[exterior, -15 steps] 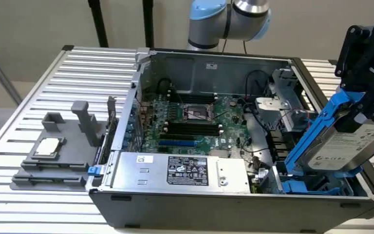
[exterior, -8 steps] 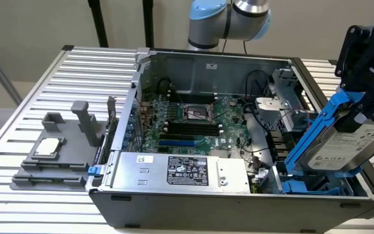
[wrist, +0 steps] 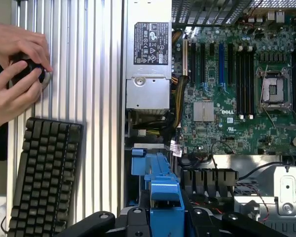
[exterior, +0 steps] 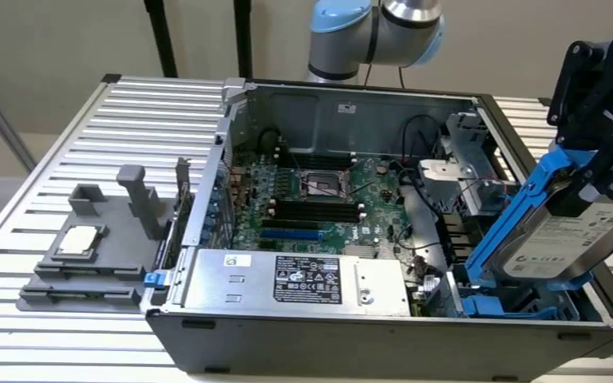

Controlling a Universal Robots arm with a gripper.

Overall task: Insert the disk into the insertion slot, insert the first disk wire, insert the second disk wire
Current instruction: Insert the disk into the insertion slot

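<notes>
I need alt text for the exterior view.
The tool holds the blue-framed disk tilted over the insertion slot, at the exterior view's right of an open computer case. Its motherboard and power supply are exposed.

The exterior view's right edge cuts off the disk (exterior: 567, 239).

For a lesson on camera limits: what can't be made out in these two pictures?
- Exterior view: inside the insertion slot, mostly behind the disk.
- Wrist view: the dark object, wrapped in the person's hands.
- Wrist view: the keyboard, cut off by the picture's edge.
</notes>
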